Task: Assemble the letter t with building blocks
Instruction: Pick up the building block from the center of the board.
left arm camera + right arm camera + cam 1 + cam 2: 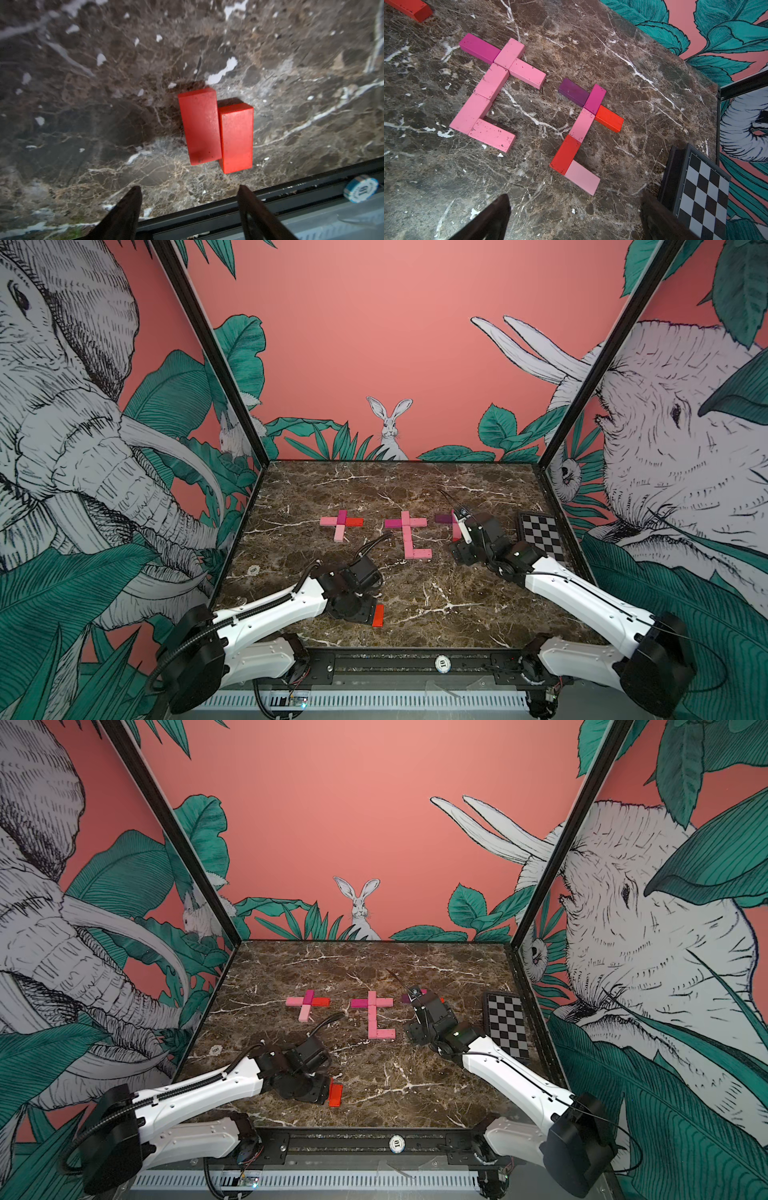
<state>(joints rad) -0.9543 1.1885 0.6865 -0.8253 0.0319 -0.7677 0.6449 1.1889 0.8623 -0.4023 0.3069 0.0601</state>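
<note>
The left gripper (189, 187) sits low at the near edge of the marble table (415, 481), fingers apart, nothing between them. Just beyond its tips lie one red block (199, 126) and a second red block (236, 139), long sides touching, ends offset. Farther back there is a row of three letters:

- left cross (341, 524), four blocks
- middle letter (492, 83), six blocks, all touching
- right letter (583, 124), six blocks, partly hidden in both top views

The right gripper (576, 195) is near the right letter's foot, fingers apart and empty. The checkerboard plate (540, 533) is at the far right.
</note>
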